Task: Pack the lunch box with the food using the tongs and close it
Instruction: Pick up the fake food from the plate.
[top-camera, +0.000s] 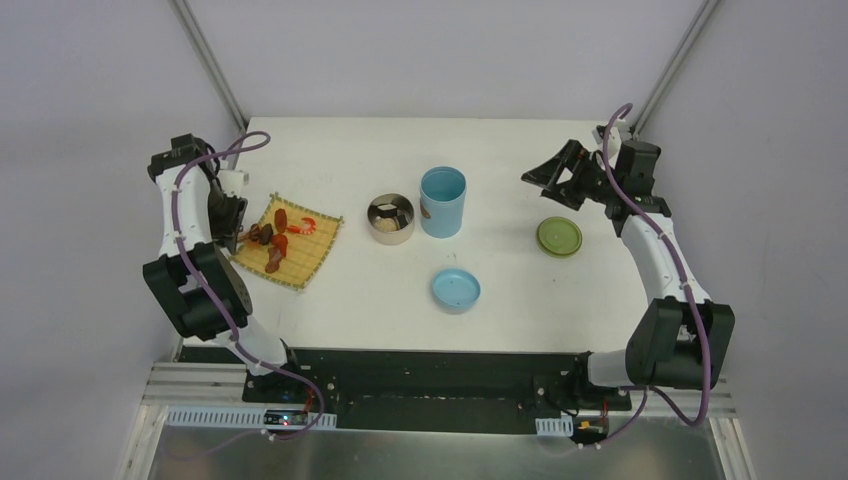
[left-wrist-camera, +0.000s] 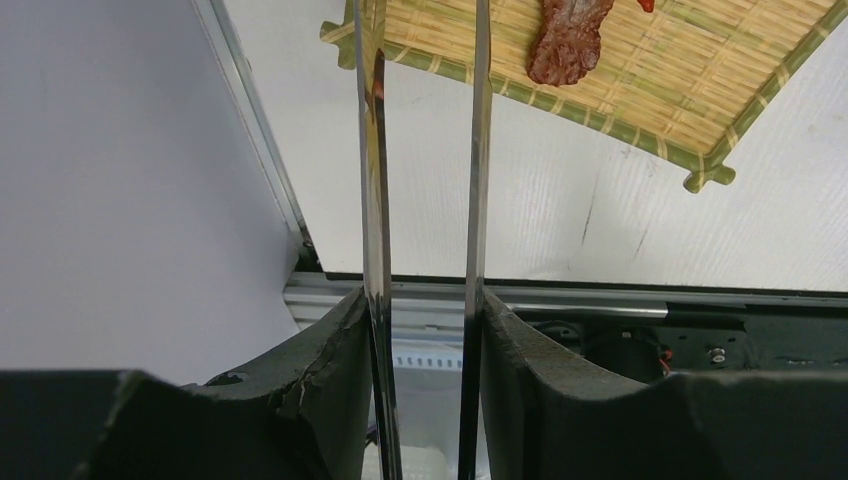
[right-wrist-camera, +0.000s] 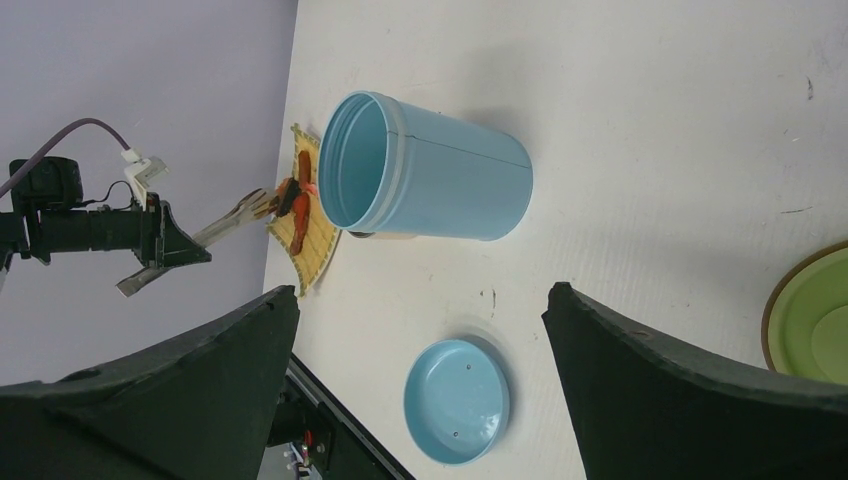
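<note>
My left gripper (left-wrist-camera: 423, 300) is shut on the tongs (left-wrist-camera: 372, 200); its pads press both thin silver arms, which stay slightly apart. The arms reach out over the near corner of the bamboo mat (left-wrist-camera: 620, 90), beside a brown sausage piece (left-wrist-camera: 568, 45). From above, the left gripper (top-camera: 235, 225) is at the mat's left edge, with the food (top-camera: 285, 240) on the mat: a red shrimp (top-camera: 303, 225) and brown bits. The lunch box stands open: steel bowl (top-camera: 390, 218), light-blue cylinder (top-camera: 443, 200), blue lid (top-camera: 456, 290) upside down, green lid (top-camera: 559, 237). My right gripper (top-camera: 555, 175) hovers open and empty.
In the right wrist view the open right gripper (right-wrist-camera: 420, 292) looks down on the blue lid (right-wrist-camera: 457, 400) and the cylinder (right-wrist-camera: 430, 180), with the green lid (right-wrist-camera: 810, 320) at the right edge. The table's near edge and black rail (left-wrist-camera: 600, 300) lie just below the mat.
</note>
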